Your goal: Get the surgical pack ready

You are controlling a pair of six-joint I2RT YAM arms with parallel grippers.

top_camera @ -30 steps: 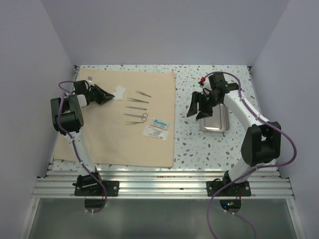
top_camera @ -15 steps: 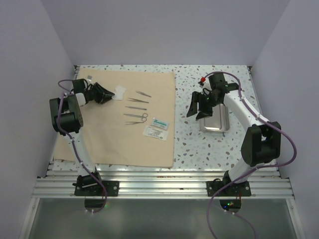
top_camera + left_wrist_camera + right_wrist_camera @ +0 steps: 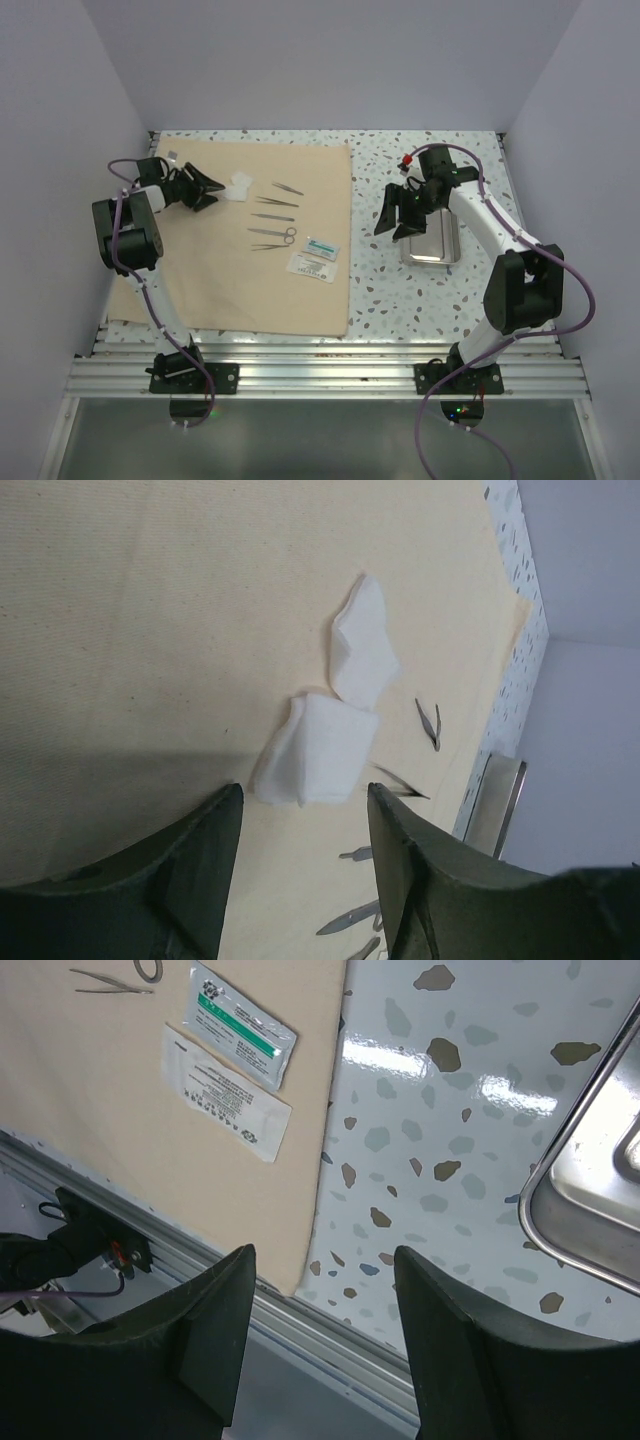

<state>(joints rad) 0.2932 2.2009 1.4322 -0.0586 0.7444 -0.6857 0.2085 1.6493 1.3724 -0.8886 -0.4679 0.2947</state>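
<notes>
Past L pincer (image 3: 302, 792), wrist cam only: 2 distinct gauze pads (image 3: 322, 742)

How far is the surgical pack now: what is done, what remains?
Done: the cloth lies spread flat, with gauze pads, instruments and two packets on it. In hand: nothing; the left jaws stand open and empty by the gauze, the right jaws open by the tray. Left: the tray sits on the table beside the cloth, and nothing is wrapped yet.

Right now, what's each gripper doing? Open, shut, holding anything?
Left gripper: open, empty; the gauze pads lie on the cloth in front of it.
Right gripper: open, empty, above the table beside the steel tray.
</notes>
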